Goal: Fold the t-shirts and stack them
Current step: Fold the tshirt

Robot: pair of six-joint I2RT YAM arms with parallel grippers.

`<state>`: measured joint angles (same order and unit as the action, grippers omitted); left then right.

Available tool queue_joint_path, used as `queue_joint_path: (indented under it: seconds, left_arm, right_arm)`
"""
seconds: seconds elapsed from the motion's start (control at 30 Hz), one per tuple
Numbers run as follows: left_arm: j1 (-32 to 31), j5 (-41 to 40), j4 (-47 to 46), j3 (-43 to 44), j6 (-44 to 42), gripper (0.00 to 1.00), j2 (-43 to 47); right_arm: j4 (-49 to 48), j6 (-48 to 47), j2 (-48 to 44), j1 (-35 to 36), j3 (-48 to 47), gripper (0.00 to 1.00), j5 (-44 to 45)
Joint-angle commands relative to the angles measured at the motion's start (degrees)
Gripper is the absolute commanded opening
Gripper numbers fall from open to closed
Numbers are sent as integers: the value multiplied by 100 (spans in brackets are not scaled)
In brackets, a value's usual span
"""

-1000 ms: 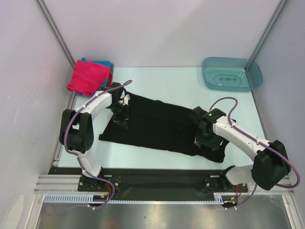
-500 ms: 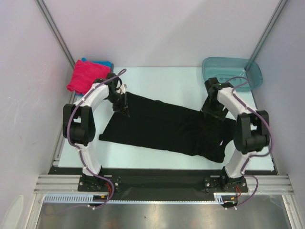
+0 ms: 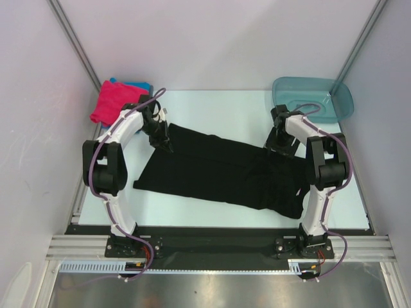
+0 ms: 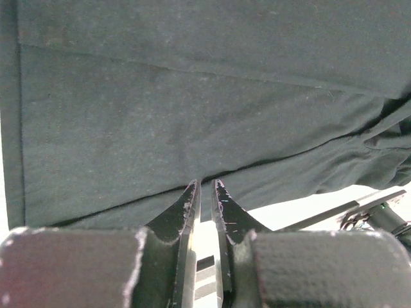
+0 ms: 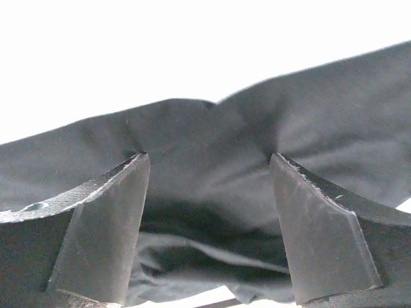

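Top external: L jaws shut above black tee (image 3: 218, 170), R jaws wide.

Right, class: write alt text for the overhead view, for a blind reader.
A black t-shirt lies spread across a table, the left hand closed above its left part and the right hand open over its right part. Folded pink shirt far left, teal basin far right.

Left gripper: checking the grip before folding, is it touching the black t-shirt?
Not touching. Left wrist view shows the left gripper closed and empty above the black t-shirt.
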<state>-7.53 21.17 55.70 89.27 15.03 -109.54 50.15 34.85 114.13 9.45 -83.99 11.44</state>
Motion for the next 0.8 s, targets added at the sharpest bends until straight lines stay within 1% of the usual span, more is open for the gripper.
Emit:
queue_joint_path:
  seconds: [0.0, 0.17, 0.23, 0.27, 0.3, 0.37, 0.4, 0.47, 0.5, 0.57, 0.6, 0.77]
  left_arm:
    - [85, -25, -16, 222, 27, 17, 64]
    - [111, -95, 20, 231, 44, 17, 73]
    - [111, -122, 11, 231, 44, 17, 82]
    - [111, -130, 11, 222, 62, 17, 90]
    - [111, -157, 2, 213, 70, 17, 108]
    - [111, -192, 20, 213, 88, 17, 125]
    - [111, -201, 2, 204, 97, 18, 143]
    - [111, -227, -15, 187, 106, 18, 169]
    - [111, -218, -7, 178, 114, 18, 169]
    - [111, -218, 2, 161, 123, 18, 178]
    - [111, -227, 2, 143, 123, 18, 196]
    - [111, -271, 11, 90, 150, 18, 266]
  right_arm:
    - [-260, -49, 233, 13, -118, 80, -186]
    - [-330, -84, 452, 144, 13, 79, -300]
    - [-461, -84, 427, 197, 240, 74, -309]
    - [-515, -75, 409, 206, 329, 69, -388]
    - [-550, -49, 383, 215, 408, 60, -423]
    - [-673, -40, 304, 285, 707, 51, -511]
    - [-717, -40, 286, 285, 804, 40, -529]
    - [-822, -57, 320, 303, 953, 32, -608]
    - [-849, -75, 356, 311, 963, 20, -634]
    - [-858, -127, 408, 294, 893, 9, -652]
    - [-867, -136, 470, 294, 849, 0, -652]
    - [-823, -259, 725, 268, 454, 0, -722]
